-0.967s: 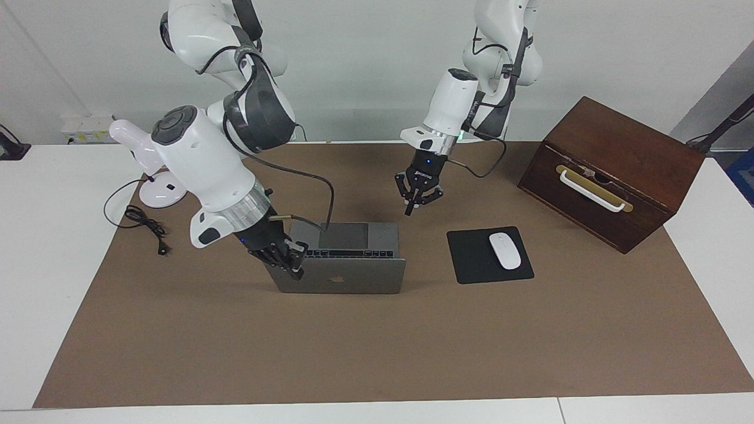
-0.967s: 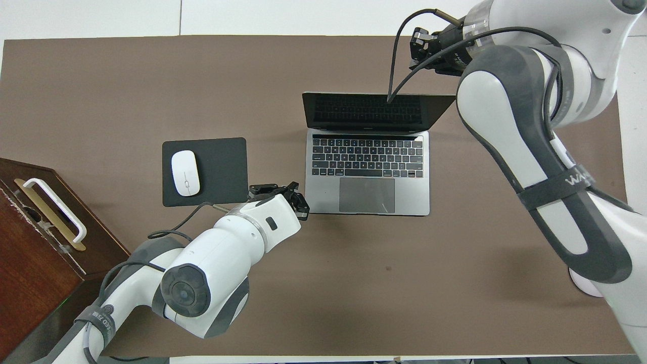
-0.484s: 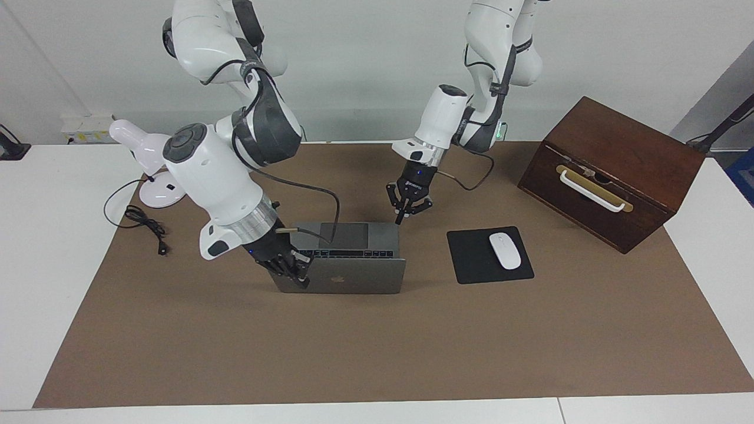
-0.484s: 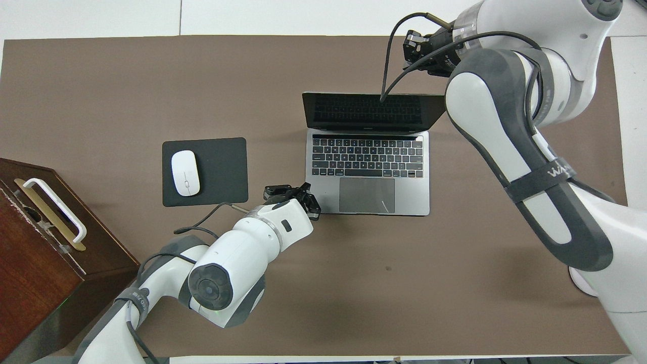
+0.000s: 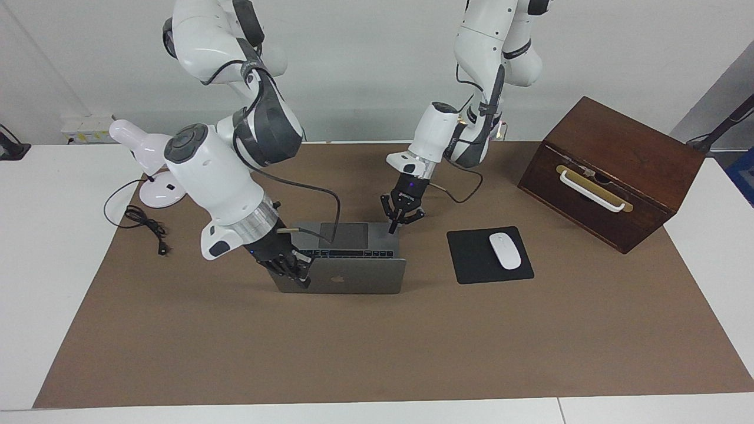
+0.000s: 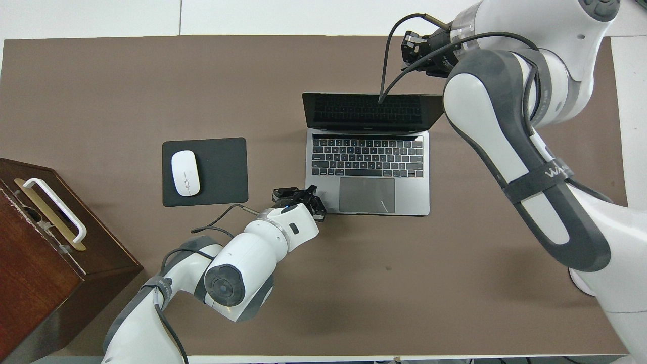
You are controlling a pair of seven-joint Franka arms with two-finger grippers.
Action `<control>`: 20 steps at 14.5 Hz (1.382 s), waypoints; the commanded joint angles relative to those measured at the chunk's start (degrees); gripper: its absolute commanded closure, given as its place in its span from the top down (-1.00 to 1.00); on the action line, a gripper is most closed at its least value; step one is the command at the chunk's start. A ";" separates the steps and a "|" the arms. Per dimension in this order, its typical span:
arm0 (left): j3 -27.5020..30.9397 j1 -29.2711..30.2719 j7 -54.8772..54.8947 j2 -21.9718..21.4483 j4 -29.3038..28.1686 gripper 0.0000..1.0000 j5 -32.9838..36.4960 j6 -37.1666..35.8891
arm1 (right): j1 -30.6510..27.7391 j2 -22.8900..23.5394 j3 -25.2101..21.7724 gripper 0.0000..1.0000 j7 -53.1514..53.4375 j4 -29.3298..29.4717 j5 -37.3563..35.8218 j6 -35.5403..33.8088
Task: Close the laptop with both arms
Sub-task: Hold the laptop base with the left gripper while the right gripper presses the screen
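A white bench (image 5: 35,247) carries a matte brown mat (image 5: 377,341). Mid-mat stands the open, smooth silver laptop (image 5: 359,277). Closed left claw (image 5: 392,231) at its base corner; closed right claw (image 5: 301,277) against the lid.

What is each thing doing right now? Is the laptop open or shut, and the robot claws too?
laptop: open, lid upright
right claw: shut, at the back of the lid's corner
left claw: shut, down at the laptop's front corner nearest the mouse pad
mouse: lying on the mouse pad
wooden box: shut, tilted
lamp: standing, not lit, cord loose
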 commanded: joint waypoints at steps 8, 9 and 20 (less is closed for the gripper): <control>1.07 -2.78 0.82 3.88 0.04 -1.00 -0.83 4.51 | 0.04 0.55 0.47 -1.00 0.80 -0.54 1.25 0.80; 1.07 -2.95 0.99 3.89 -0.05 -1.00 -0.74 4.60 | 0.04 0.64 0.47 -1.00 0.80 -0.54 1.25 0.88; 1.16 -1.11 10.83 5.20 -3.38 -1.00 -0.74 8.99 | 0.04 0.72 0.47 -1.00 0.71 -0.80 1.25 1.67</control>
